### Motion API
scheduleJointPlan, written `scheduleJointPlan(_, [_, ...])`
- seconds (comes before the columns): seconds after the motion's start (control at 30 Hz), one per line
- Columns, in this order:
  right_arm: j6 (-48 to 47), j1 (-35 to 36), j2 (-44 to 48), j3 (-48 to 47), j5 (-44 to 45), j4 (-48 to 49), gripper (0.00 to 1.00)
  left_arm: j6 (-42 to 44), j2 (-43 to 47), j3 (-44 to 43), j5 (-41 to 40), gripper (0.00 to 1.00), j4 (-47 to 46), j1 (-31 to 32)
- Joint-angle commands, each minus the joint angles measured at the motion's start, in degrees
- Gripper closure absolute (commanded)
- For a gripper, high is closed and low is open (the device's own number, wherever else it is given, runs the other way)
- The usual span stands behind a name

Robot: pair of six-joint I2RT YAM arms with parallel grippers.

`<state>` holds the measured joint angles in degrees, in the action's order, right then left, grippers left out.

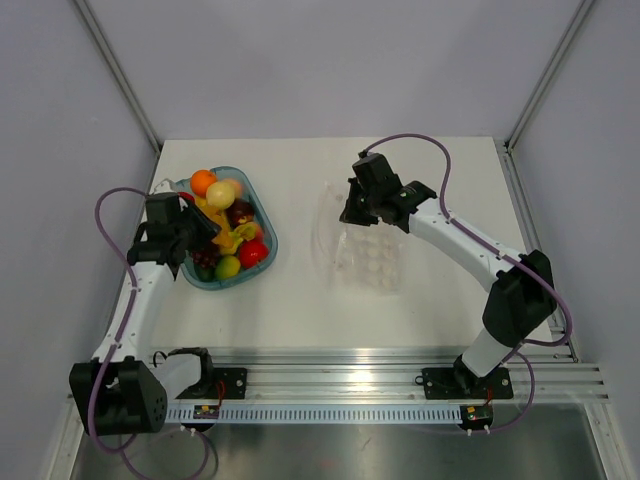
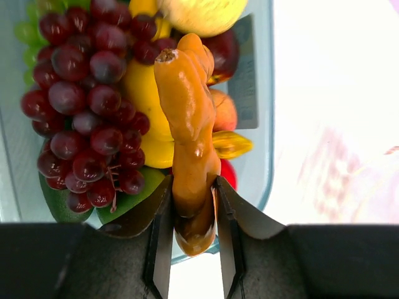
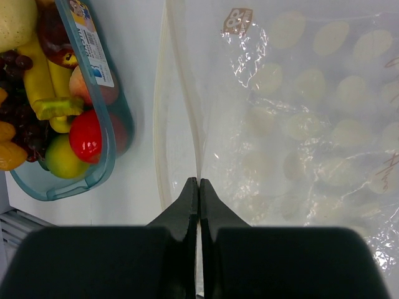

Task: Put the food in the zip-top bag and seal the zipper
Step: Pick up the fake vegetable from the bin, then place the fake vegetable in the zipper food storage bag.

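left hand (image 2: 192,190) is closed on an orange toy veg (image 2: 184,106), w/ both fingers pressed to its sides near its lower end. the piece is held over the blue-green bowl (image 2: 262,143), w/ purple grapes (image 2: 87,99) at its 9 o'clock. other food (image 1: 225,215) is piled in the bowl. right hand (image 3: 199,184) is clamped fully shut on the mouth edge of the zip-top bag (image 3: 299,124), which is held up by that edge at 3 o'clock of the bowl, apart from it.
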<state>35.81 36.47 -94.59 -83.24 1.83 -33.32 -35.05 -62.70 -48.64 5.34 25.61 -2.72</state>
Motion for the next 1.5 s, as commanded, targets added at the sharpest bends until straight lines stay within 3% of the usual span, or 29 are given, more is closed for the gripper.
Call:
scheduleJointPlan(0.0, [-0.22, 0.09, -0.16, -2.63, -1.38, 0.18, 1.00, 4.19, 3.28, -4.88, -1.05, 1.00, 2.60, 0.00])
scheduleJointPlan(0.13, [-0.04, 0.27, -1.56, -4.29, -3.04, 0.19, 1.00, 7.71, 3.90, -6.90, 6.41, 1.00, 2.87, 1.40])
scheduleJointPlan(0.4, [0.75, 0.80, -3.24, -5.79, -4.46, 0.89, 1.00, 11.49, 0.39, -12.70, 36.09, 1.00, -0.82, 10.71])
scheduleJointPlan(0.5, [0.93, 1.15, -3.06, -5.53, -4.29, 1.06, 1.00, 12.89, -3.74, -15.24, 39.74, 1.00, 1.37, 14.40])
scheduleJointPlan(0.77, [1.01, 1.76, -1.39, -4.83, -3.23, 0.62, 1.00, 5.88, -11.48, -15.52, 37.46, 1.00, -0.64, 19.06])
scheduleJointPlan(1.47, [0.66, 4.93, 1.77, -2.28, -4.63, 1.07, 1.00, 2.27, -27.12, -23.25, 32.10, 1.00, -0.56, 24.17])
